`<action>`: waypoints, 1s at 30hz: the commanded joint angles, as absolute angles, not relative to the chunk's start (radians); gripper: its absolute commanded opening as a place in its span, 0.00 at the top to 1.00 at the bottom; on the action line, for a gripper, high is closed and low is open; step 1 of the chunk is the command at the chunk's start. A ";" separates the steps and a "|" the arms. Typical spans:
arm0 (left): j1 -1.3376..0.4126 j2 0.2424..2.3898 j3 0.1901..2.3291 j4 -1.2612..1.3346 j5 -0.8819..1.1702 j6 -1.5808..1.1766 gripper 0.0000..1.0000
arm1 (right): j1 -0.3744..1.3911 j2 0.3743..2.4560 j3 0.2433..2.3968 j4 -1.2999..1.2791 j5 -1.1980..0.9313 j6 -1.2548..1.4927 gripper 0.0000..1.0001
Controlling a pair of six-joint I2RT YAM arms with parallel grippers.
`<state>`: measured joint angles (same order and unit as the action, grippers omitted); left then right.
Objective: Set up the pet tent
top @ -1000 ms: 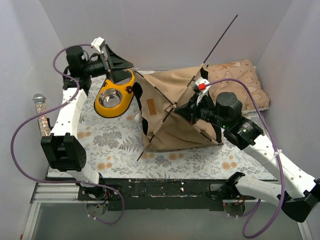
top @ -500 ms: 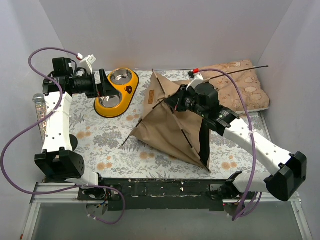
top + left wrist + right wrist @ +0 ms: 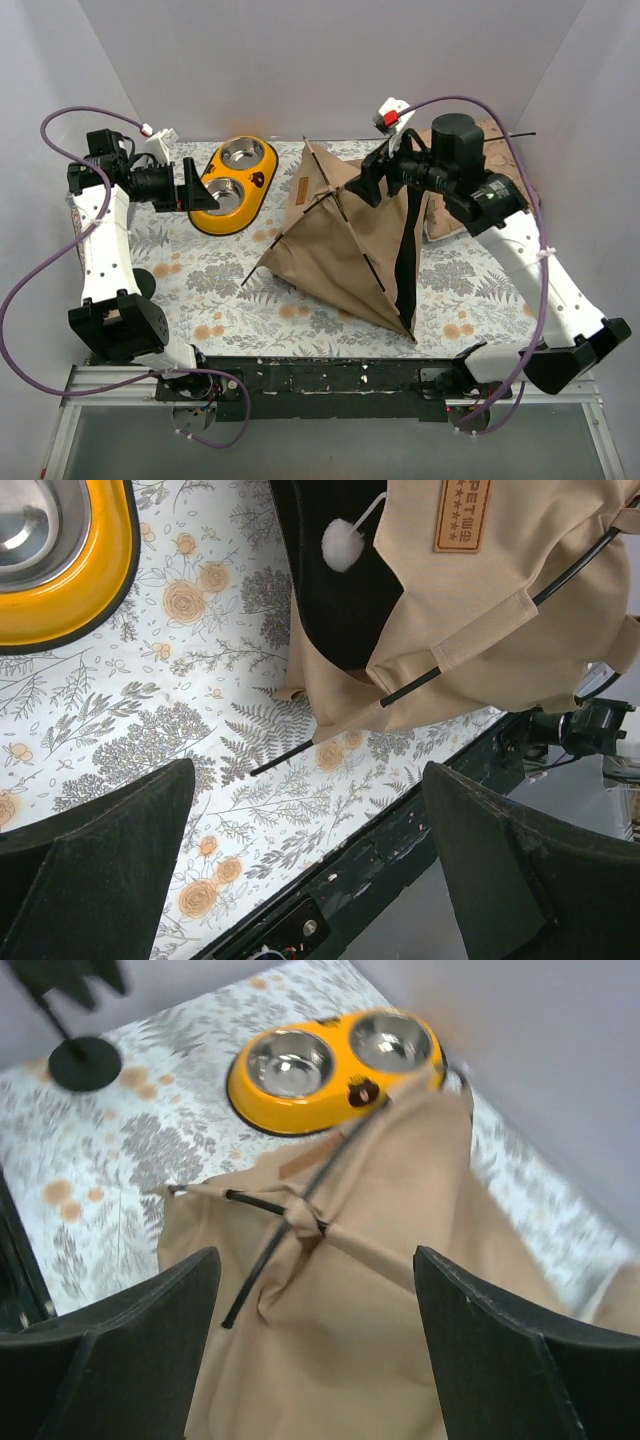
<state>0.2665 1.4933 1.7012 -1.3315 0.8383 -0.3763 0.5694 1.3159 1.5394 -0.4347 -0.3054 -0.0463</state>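
The table (image 3: pixel 200 290) has a flowered cover, and the tent (image 3: pixel 345 255) takes the middle of it, a little to the right; the tan shell is spread out into a pointed shape, but it leans, and a black strip (I think it is the underside) faces the right side instead of lying flat; so the shell looks opened and not yet standing on its base. The cushion (image 3: pixel 510 150) lies at the back right, mostly hidden behind the right arm. The bowl (image 3: pixel 235 180) stands at the back left, just beside the tent and apart from it.

The right gripper (image 3: pixel 372 185) hangs over the upper part of the tent; in its wrist view the fingers (image 3: pixel 130 1360) are spread wide and hold nothing. The left gripper (image 3: pixel 190 187) is near the bowl, well apart from the tent; its fingers are also wide apart and empty.

The poles (image 3: pixel 345 215) run in the sleeves and cross on the shell; one end sticks out toward the back right. The label (image 3: pixel 462 515) and a white pompom (image 3: pixel 342 543) in the dark doorway show in the left wrist view.

What is left, as I judge: to turn the tent onto its base and check the pole ends.
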 commanded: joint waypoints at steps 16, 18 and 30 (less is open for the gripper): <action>0.400 1.618 1.974 -1.312 1.049 -0.560 0.02 | 1.112 1.989 2.093 -1.020 -0.358 -1.127 0.26; 0.402 1.632 1.988 -1.318 1.039 -0.552 0.02 | 1.138 2.045 2.118 -0.997 -0.341 -1.118 0.26; 0.417 1.597 1.936 -1.368 1.072 -0.479 0.02 | 1.187 2.189 2.097 -0.838 -0.241 -1.146 0.33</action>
